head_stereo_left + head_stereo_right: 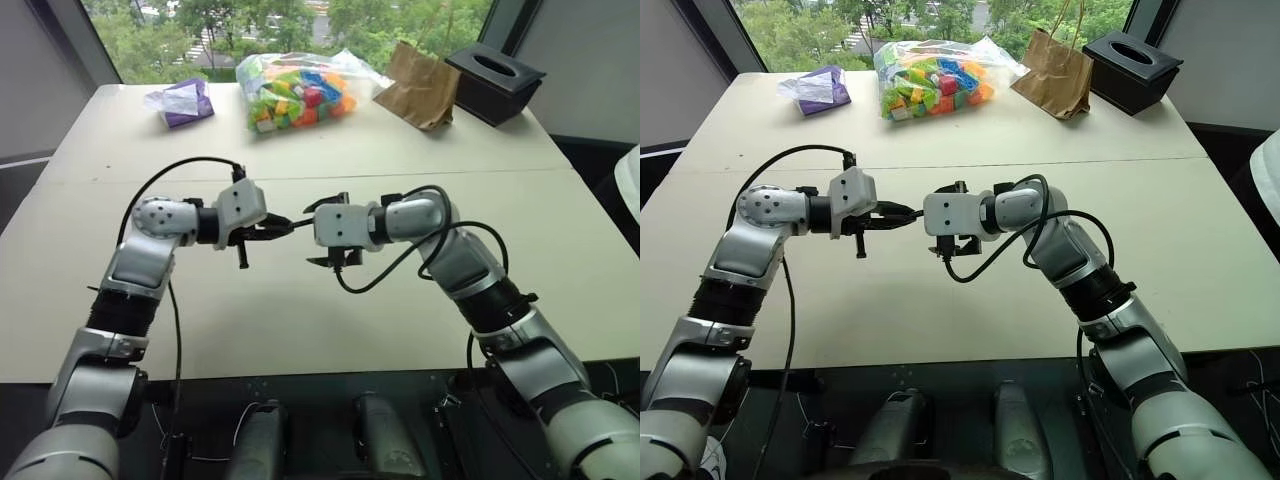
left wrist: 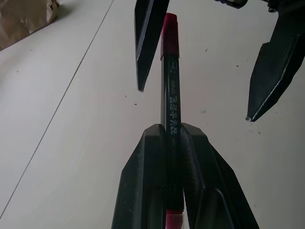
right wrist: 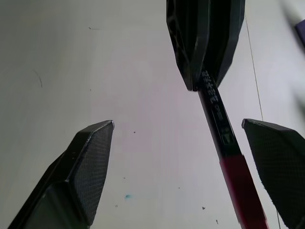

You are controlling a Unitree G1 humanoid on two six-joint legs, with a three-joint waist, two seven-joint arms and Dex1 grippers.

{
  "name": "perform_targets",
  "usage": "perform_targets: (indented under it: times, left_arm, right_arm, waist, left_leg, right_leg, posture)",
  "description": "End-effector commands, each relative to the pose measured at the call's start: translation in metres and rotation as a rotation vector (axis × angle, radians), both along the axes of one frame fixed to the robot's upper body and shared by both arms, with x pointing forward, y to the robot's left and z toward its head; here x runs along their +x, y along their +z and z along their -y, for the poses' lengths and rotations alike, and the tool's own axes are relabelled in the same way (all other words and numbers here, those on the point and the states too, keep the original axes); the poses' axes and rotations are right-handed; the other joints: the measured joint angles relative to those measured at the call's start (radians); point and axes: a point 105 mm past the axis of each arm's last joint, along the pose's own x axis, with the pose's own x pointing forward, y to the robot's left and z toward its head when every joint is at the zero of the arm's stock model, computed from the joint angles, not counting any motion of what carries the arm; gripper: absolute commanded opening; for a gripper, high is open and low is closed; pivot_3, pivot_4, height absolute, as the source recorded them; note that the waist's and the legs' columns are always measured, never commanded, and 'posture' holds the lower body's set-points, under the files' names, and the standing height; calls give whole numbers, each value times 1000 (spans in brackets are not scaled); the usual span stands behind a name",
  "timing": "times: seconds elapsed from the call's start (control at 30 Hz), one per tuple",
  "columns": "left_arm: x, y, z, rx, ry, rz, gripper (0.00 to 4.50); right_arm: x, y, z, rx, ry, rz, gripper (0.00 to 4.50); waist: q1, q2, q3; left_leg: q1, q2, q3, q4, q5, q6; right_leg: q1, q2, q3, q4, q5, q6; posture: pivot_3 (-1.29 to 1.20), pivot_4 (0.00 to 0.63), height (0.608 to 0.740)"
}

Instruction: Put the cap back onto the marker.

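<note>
**Cap seated, marker pinched in my left fingers**

My left gripper (image 2: 172,138) is clamped on the marker (image 2: 170,100) around mid-barrel, holding it above the table (image 1: 300,330) at about the centre of the head views. The red cap (image 2: 169,31) already sits on the far end of the barrel, pointing toward 3 o'clock, between the spread fingers of my right gripper (image 3: 178,143), which stand wide apart and touch nothing.

I judge the marker light and stiff: a slim, smooth plastic barrel, black with pale printed lettering, likely slippery under hard pads, so a mid-barrel pinch looks right to stop it pivoting. The cap reads as glossy hard plastic, slightly faceted, a push-fit that may need a firm axial press to click home; whether it is fully seated I cannot tell.

The tabletop is pale, matte and faintly speckled. At 12 o'clock lies a clear bag of coloured blocks (image 1: 298,90), with a crumpled brown paper bag (image 1: 420,88) beside it.
</note>
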Motion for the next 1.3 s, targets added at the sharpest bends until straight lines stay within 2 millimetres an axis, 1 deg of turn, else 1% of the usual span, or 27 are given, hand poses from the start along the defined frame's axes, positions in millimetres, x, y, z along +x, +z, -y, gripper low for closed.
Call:
perform_targets:
  times: [0.03,0.23,0.33,0.4,0.5,0.6,0.7,0.8,0.93,1.1,1.27,1.3]
  left_arm:
    - [-1,14,-16,-43,93,35,33]
    - [1,10,-50,-95,375,16,33]
    - [-1,8,-76,-166,597,-5,33]
    - [-6,6,-90,-215,726,-27,33]
    - [-24,1,-104,-300,890,-92,33]
    - [-39,-12,-117,-396,1056,-178,33]
    - [-46,-25,-120,-418,1144,-235,33]
    - [-48,-33,-125,-440,1216,-275,33]
    - [-50,-46,-130,-436,1272,-320,33]
    - [-50,-58,-128,-409,1270,-355,33]
    - [-52,-70,-124,-397,1261,-389,33]
    - [-52,-71,-123,-401,1254,-397,496]
  right_arm:
    - [2,18,9,59,-27,49,4327]
    - [7,23,27,144,-126,45,4327]
    - [6,27,33,199,-170,34,4327]
    - [6,29,35,230,-191,25,4327]
    - [4,31,38,279,-220,6,4327]
    - [0,36,39,336,-231,-20,4327]
    - [-7,48,35,407,-208,-59,4327]
    - [-17,61,32,461,-154,-92,4327]
    - [-41,75,35,496,-62,-183,4327]
    - [-59,83,40,500,-15,-248,4327]
    - [-60,82,42,495,-34,-246,4327]
    - [-60,81,43,490,-38,-245,4374]
  waist:
    - [0,0,0]
    - [1,0,0]
    - [1,0,0]
    - [0,0,0]
    - [1,0,0]
    - [3,0,0]
    - [7,0,0]
    - [13,0,0]
    - [25,-1,0]
    - [29,-1,-1]
    - [30,-1,-1]
    - [30,-1,-1]
  left_leg:
    - [0,0,0,0,0,0]
    - [0,0,-1,0,0,0]
    - [0,0,-2,0,0,0]
    - [0,0,-3,0,0,0]
    - [0,0,-3,0,0,0]
    - [0,0,-3,0,0,0]
    - [0,0,-3,0,0,0]
    - [1,0,-4,0,0,0]
    - [1,0,-3,0,0,-1]
    - [1,0,-3,0,0,-1]
    - [2,0,-3,0,0,-1]
    - [2,0,-3,0,0,-1]
  right_leg:
    - [0,0,0,0,0,0]
    - [0,0,0,0,0,0]
    - [0,0,0,0,0,0]
    - [0,0,0,0,0,0]
    - [0,0,0,0,0,0]
    - [0,-1,0,0,0,0]
    - [0,-1,0,0,0,0]
    - [1,-1,0,1,1,-1]
    - [1,-1,0,0,1,-1]
    - [2,-1,0,-1,1,-2]
    - [2,-1,0,-1,1,-2]
    - [2,-1,0,-1,1,-2]
  posture:
    - [0,150,740]
    - [0,150,740]
    - [0,150,740]
    - [0,150,740]
    - [0,150,740]
    - [0,150,740]
    - [0,150,740]
    - [0,150,740]
    - [0,150,740]
    - [0,150,740]
    - [0,150,740]
    - [0,150,740]
